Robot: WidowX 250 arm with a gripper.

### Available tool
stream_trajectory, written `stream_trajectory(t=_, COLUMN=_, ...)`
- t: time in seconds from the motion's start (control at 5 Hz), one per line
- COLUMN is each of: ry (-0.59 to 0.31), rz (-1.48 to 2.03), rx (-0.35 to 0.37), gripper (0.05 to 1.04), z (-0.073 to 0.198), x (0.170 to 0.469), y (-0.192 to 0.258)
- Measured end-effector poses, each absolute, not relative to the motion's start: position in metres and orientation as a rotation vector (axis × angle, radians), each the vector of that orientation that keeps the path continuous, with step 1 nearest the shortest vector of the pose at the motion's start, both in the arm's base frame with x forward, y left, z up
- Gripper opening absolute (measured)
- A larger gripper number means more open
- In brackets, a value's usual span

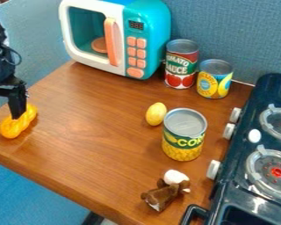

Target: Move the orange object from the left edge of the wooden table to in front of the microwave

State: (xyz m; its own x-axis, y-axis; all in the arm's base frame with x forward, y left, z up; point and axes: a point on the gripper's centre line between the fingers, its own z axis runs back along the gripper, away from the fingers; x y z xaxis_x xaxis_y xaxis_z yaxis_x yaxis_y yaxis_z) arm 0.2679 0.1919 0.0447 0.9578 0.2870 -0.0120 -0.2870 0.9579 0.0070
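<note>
The black gripper (5, 110) hangs at the far left edge, over the table's left side. It is open, one finger at the view's edge and the other low against or just in front of the top of an orange-yellow object (14, 126). That object is elongated and lumpy, lying near the table's left edge. Whether the finger touches it, I cannot tell. A yellow egg-shaped item (156, 114) lies mid-table beside an upright corn can (184, 135). Nearer the front lies a small brown and white plush toy (166, 190).
A teal and white toy microwave (149, 41) stands at the back of the wooden table (90, 127). Right of it are a tomato sauce can (181, 66) and a pineapple can (214, 79). A dark toy stove (239, 176) with burners and knobs lines the right side.
</note>
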Motion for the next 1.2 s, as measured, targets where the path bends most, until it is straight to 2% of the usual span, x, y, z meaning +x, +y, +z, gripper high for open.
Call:
stream_trajectory(t=0.4, ry=-0.015, rz=0.289, rx=-0.021, gripper=1.001, z=0.035, x=0.28, y=0.178)
stream_trajectory(t=0.6, ry=0.012, rz=0.307, rx=-0.014, gripper=1.001, z=0.028, x=0.277, y=0.179)
stream_trajectory(t=0.8, ry=0.079, rz=0.356, rx=0.022, gripper=1.001, z=0.016, x=0.275, y=0.189)
stream_trajectory(t=1.0, ry=0.095, rz=0.349, rx=0.037, gripper=0.965, z=0.016, x=0.279, y=0.196)
stream_trajectory(t=1.2, ry=0.114, rz=0.319, rx=-0.001, gripper=0.838, z=0.017, x=0.277, y=0.19)
